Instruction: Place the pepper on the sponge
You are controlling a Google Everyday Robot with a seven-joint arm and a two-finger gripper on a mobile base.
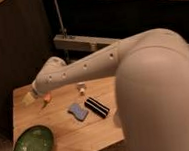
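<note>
The pepper (pixel 47 99), small, orange and slender, lies on the left part of the wooden table (pixel 69 137). My gripper (pixel 30 99) is at the end of the white arm, just left of the pepper and close above the table. The sponge (pixel 78 111), a flat blue pad, rests near the table's middle, to the right of the pepper and apart from it. Nothing lies on the sponge.
A black striped block (pixel 97 107) lies just right of the sponge. A small white bottle-like object (pixel 81 86) stands behind them. A green bowl (pixel 33 144) sits at the front left corner. My white arm (pixel 154 89) fills the right side of the view.
</note>
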